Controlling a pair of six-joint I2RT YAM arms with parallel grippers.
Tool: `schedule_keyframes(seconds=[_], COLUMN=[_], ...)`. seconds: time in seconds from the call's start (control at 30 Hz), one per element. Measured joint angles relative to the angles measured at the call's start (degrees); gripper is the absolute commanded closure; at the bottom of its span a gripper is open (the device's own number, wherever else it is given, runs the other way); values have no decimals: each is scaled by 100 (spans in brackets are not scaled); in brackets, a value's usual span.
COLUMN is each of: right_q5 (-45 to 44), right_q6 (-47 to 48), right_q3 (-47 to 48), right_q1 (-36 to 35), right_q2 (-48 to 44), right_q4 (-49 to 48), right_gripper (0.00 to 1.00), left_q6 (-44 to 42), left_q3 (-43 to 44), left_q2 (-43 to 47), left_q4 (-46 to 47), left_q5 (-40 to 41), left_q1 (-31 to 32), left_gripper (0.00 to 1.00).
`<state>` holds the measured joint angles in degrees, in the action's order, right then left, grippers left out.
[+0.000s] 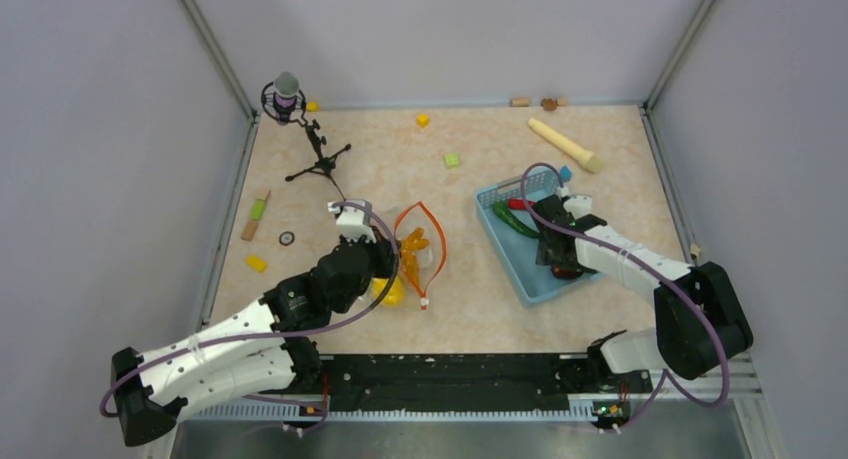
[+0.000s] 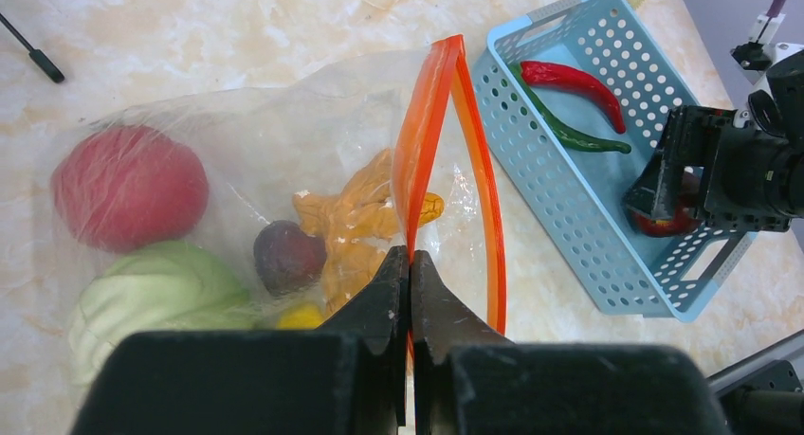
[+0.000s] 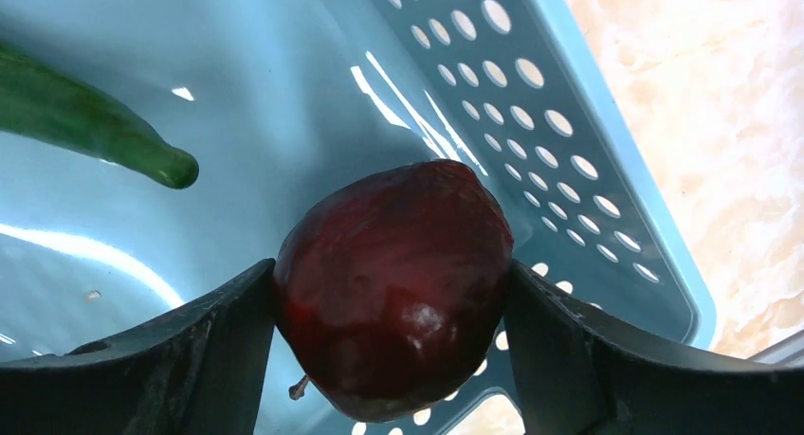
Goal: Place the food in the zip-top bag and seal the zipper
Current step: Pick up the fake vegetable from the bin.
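Left of the basket, the left fingers pinch the zipper at the bag's gaping mouth, with bare counter between. At the basket's near end, the right fingers clamp a dark red fruit; chilies lie beyond.

- Bright, even overhead light; shadows on the tabletop are soft and faint.
- White glare streaks the basket floor and the dark red fruit.
- The left hand looms dark and slightly soft, very close to the lens.

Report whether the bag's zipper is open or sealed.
Open: the zipper has its two orange strips bowed apart; the left gripper pinches one.
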<state>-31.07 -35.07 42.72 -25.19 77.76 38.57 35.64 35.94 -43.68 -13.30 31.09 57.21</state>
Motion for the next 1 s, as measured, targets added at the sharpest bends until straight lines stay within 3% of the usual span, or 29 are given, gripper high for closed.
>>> schedule_keyframes(seconds=[0.17,0.27,0.47,0.73,1.0], right_q5=[-35,-33,151,702,2544], right_q6=[-7,-13,-50,236,555], right_q3=[7,-2,-225,-767,-1460], right_q1=[11,13,15,22,24], right_q2=[7,-13,-542,-2533,-4092], right_q4=[-101,-177,-376,-1182,-2553], right_gripper=[49,55,59,60,60], left_q6=[0,0,-2,-2,-2], left_q3=[0,0,0,0,-2], left_q2=[13,13,2,4,2], left_q4=[0,0,2,4,7], left_q5=[24,37,70,57,-4], left_q1=[0,0,0,0,0], left_gripper=[100,100,100,100,100])
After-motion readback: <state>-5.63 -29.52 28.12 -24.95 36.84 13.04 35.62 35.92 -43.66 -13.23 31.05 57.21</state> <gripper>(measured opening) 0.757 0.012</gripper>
